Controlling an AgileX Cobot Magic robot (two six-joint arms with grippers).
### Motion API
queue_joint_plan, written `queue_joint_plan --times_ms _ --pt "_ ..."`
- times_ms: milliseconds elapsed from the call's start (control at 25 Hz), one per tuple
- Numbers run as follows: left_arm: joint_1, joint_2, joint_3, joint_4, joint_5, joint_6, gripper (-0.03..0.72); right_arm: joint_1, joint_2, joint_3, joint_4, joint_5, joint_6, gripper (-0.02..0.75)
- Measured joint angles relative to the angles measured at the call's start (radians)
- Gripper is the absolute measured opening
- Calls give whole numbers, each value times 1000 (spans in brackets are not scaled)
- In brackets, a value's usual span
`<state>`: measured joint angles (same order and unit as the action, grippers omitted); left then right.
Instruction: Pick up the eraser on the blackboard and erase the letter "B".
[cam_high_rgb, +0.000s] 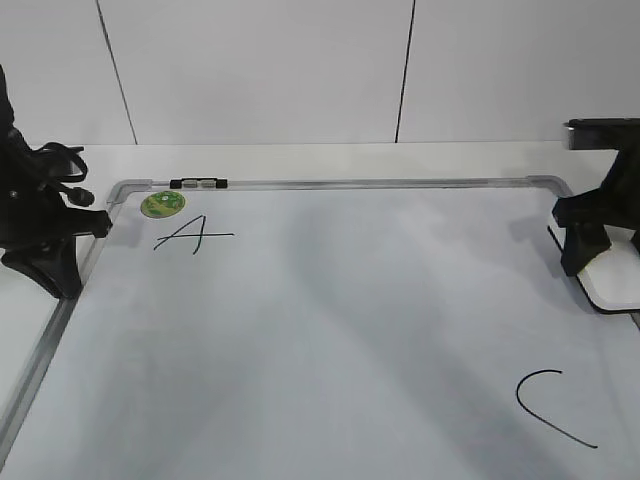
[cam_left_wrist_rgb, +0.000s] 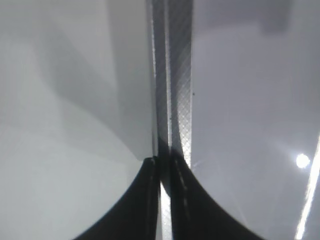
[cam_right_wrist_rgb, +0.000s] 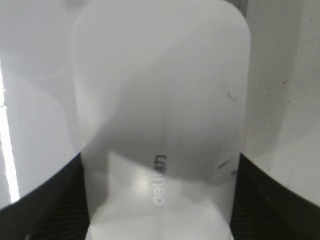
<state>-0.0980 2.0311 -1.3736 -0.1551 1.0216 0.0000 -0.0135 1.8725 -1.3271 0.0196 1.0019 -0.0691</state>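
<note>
The white eraser (cam_right_wrist_rgb: 160, 100) fills the right wrist view, grey lettering on its top. My right gripper (cam_right_wrist_rgb: 160, 200) is shut on it, one black finger pressed against each long side. In the exterior view the eraser (cam_high_rgb: 612, 285) lies low at the right edge of the blackboard (cam_high_rgb: 350, 184), under my right gripper (cam_high_rgb: 608, 250). My left gripper (cam_high_rgb: 100, 222) rests shut at the board's left frame (cam_left_wrist_rgb: 180, 100), with nothing between its fingers (cam_left_wrist_rgb: 150, 200). The letter "B" does not show in any view.
A black "A" (cam_high_rgb: 192, 236) is written near the board's top left, a black "C" (cam_high_rgb: 550, 405) at the bottom right. A round green sticker (cam_high_rgb: 162, 204) and a small marker (cam_high_rgb: 199, 183) sit at the top frame. A white wall stands behind the table.
</note>
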Motion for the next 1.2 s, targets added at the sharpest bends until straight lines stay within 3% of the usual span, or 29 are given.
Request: queue_joint_plan --times_ms 1200 --pt "0 0 0 0 2 0 20 0 37 0 9 37 4 559"
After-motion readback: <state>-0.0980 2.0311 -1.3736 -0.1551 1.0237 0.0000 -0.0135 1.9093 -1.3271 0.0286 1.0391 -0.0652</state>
